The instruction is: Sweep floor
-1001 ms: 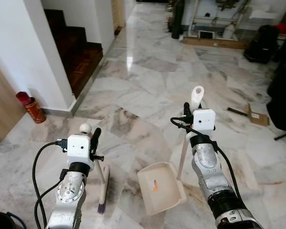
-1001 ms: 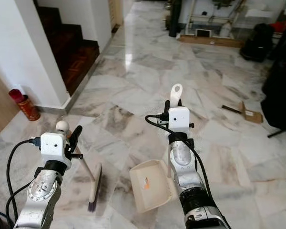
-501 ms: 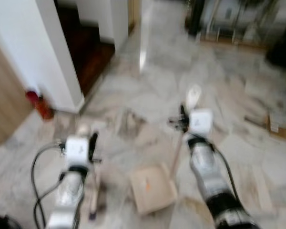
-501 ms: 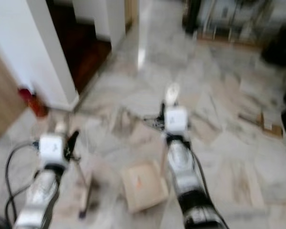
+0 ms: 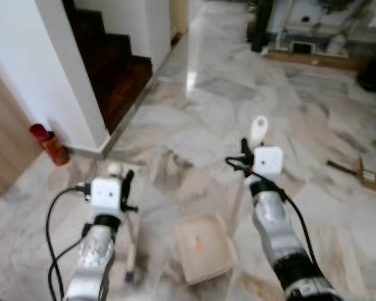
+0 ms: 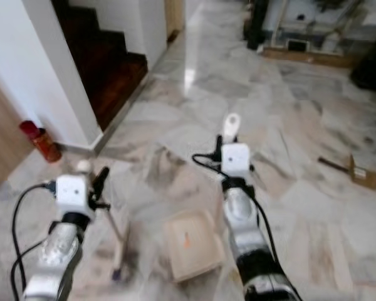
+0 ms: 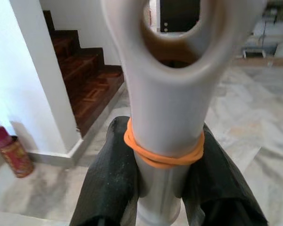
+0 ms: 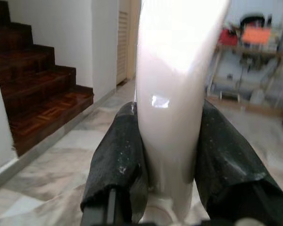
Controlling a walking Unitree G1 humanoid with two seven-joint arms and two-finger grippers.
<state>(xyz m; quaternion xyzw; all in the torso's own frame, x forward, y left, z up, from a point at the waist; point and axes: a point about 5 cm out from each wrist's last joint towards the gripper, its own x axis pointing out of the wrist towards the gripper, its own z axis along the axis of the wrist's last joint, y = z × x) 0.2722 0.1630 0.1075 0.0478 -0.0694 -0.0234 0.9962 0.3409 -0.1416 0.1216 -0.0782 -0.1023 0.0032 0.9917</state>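
Marble floor [image 5: 194,119] underfoot. Our left gripper [image 7: 162,188] pinches the broom [image 5: 130,251] handle, orange band just above the fingers [image 7: 108,183]; bristles down by our left side. Right gripper [image 8: 167,160] clamps the dustpan [image 5: 205,248] handle; pan on the floor between our arms. Beyond, left: red can [image 5: 49,143], stairs [image 5: 122,63].

No text, label or number can be read anywhere. The dustpan [image 5: 203,246] carries a small orange mark at its centre, too blurred to make out.
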